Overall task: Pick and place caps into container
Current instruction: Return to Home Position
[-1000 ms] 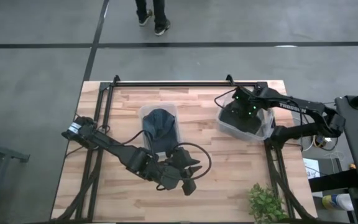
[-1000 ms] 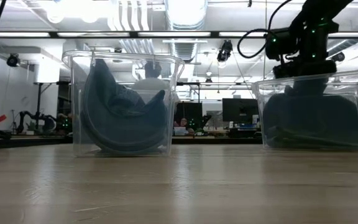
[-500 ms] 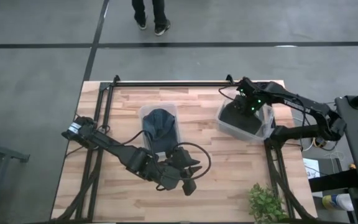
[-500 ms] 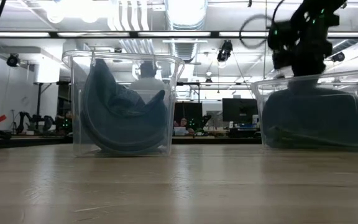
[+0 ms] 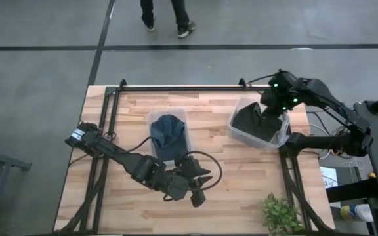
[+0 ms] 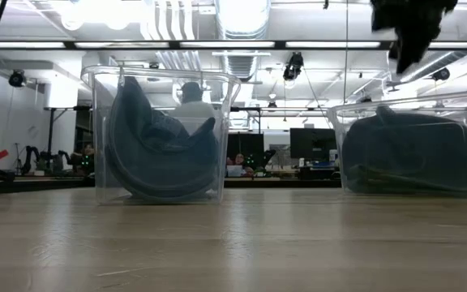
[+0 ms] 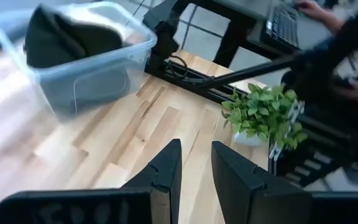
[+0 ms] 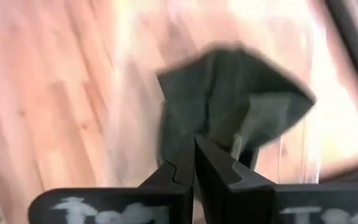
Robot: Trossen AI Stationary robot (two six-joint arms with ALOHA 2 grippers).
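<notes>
Judging it as the homing step. No cap is lying loose on the table (image 5: pixel 228 183). Blue caps (image 5: pixel 168 131) are sitting in the left bin (image 6: pixel 160 75) and green caps (image 5: pixel 254 121) in the right bin (image 5: pixel 233 131).

Right gripper (image 8: pixel 194 149) is hovering over the right bin's far edge, above the green caps, with fingers pressed together and gripping nothing. Left gripper (image 7: pixel 196 146) is parking high over the table's near middle, just in front of the left bin, with fingers a narrow gap apart and empty.

Next move, as I'm reading it: the right arm is already clear of the bin rim and can be folding back to its own side. Snagging the rim or the top cap is no longer a risk. The left arm is looking close to parked.

The surface is pale wood planks on a black frame, with a plant (image 5: pixel 281 213) at the near right corner. The room has a grey floor with a person (image 5: pixel 166 16) walking beyond the far edge. Ceiling lights and monitors are showing behind the bins.
</notes>
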